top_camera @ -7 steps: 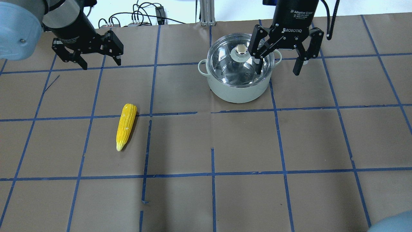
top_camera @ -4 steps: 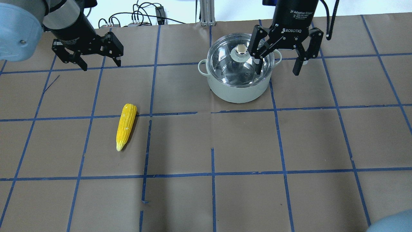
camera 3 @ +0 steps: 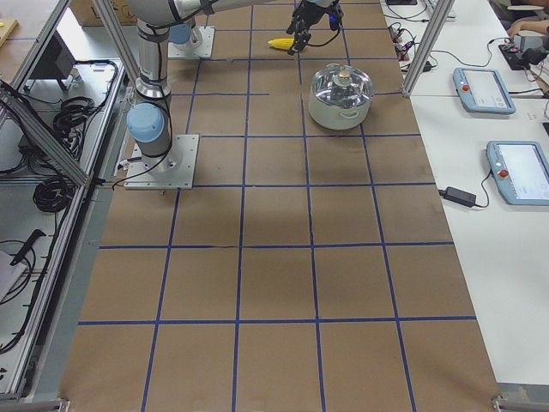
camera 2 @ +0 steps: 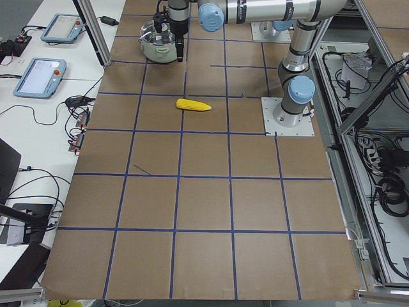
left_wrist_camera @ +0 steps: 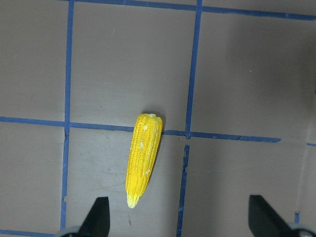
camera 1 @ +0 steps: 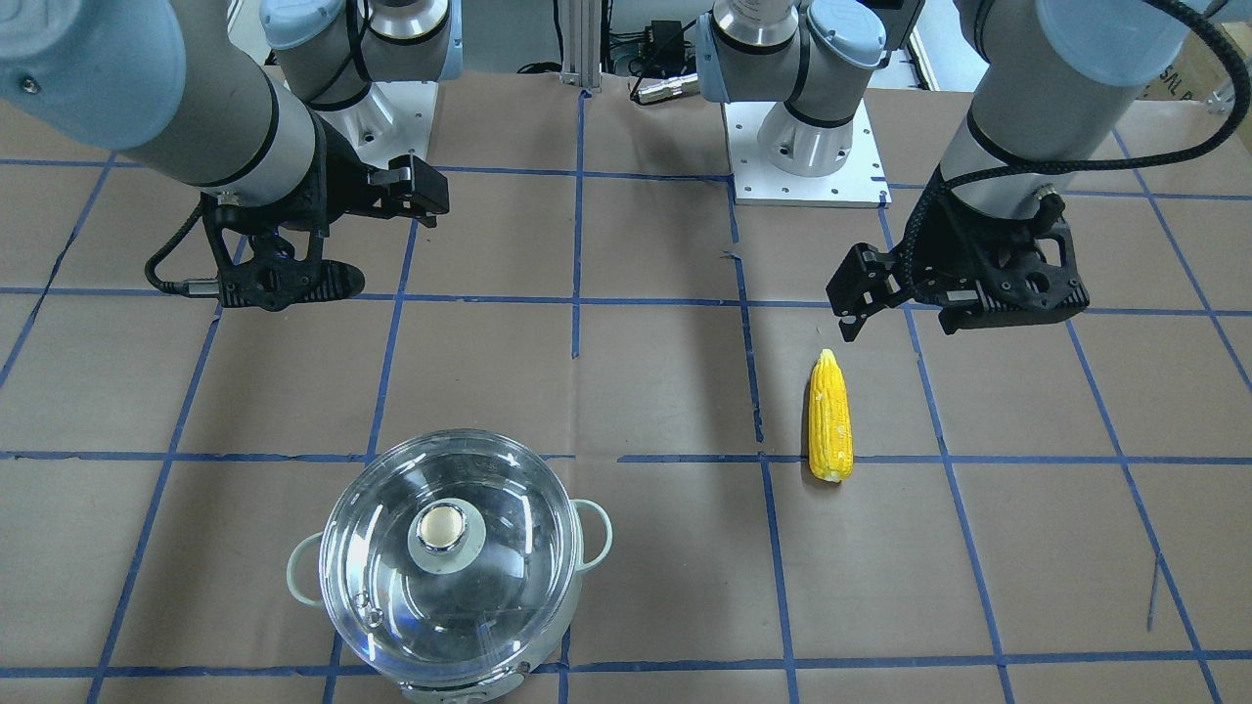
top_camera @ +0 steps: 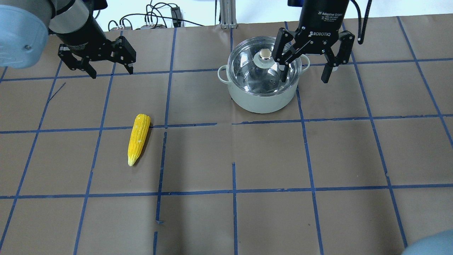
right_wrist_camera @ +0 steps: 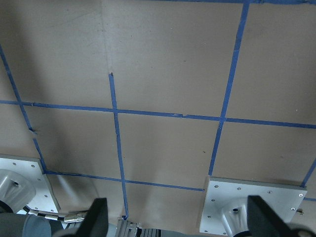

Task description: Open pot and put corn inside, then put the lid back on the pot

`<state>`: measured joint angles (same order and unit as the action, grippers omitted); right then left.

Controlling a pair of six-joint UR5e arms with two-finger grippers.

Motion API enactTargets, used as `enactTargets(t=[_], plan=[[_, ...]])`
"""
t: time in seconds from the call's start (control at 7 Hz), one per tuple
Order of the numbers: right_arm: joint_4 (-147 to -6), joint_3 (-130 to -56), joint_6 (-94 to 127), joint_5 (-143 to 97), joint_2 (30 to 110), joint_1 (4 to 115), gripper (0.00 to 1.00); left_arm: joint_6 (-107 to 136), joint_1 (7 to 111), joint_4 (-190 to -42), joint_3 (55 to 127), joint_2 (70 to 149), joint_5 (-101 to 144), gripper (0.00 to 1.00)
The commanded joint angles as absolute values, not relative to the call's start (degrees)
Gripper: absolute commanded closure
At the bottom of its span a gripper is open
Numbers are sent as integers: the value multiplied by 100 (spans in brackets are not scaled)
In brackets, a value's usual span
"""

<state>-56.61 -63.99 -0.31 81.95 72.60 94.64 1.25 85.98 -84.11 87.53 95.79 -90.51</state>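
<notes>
The pot (top_camera: 262, 97) stands at the back right of the table with the glass lid (top_camera: 247, 72) on it, its knob (top_camera: 264, 55) on top. The lidded pot also shows in the front-facing view (camera 1: 595, 533). The corn (top_camera: 138, 139) lies flat on the left half, pointed end towards the robot. My left gripper (top_camera: 112, 72) is open and empty, held above the table near the corn. In its wrist view the corn (left_wrist_camera: 143, 158) lies ahead of the open fingers. My right gripper (top_camera: 304, 79) is open and empty, held high by the pot's right side. Its wrist view shows no pot.
Brown paper with a blue tape grid covers the table (top_camera: 269, 159). The arms' base plates (camera 1: 802, 156) sit at the robot's edge. Cables (top_camera: 155, 19) lie beyond the far edge. Tablets (camera 3: 485, 90) rest on a side bench.
Both grippers have shifted very slightly and stay open. The pot, lid and corn have not moved.
</notes>
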Motion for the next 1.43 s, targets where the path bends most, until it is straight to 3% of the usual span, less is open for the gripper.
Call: enactTargets(t=[0.0, 0.71, 1.29], plan=[[-6680, -6398, -53, 8819, 7242, 9457, 0, 123, 8596, -8402, 8763, 9589, -9044, 0], [-8503, -6538, 9, 9017, 7146, 9475, 0, 167, 8596, -8455, 8780, 9554, -9053, 0], [-9253, -6733, 35, 8912, 6497, 9685, 1, 158, 8596, -8438, 8780, 9606, -9053, 0]])
